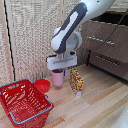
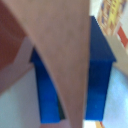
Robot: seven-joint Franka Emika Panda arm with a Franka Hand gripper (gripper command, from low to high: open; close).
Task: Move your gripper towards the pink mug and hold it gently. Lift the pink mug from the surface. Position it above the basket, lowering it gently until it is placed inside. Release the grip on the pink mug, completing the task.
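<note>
The pink mug stands upright between a red bowl and a snack box, and I cannot tell whether its base touches the wood. My gripper comes straight down onto its rim. In the wrist view the pink mug wall runs between my two blue fingers, one on each side and pressed close, so the gripper is shut on the mug wall. The red basket with its grey rim sits on the table at the exterior view's lower left, apart from the mug.
A low red bowl lies between the basket and the mug. A yellow-and-red snack box stands just to the mug's right in the exterior view and shows as the box in the wrist view. A slatted wall and dark drawers stand behind.
</note>
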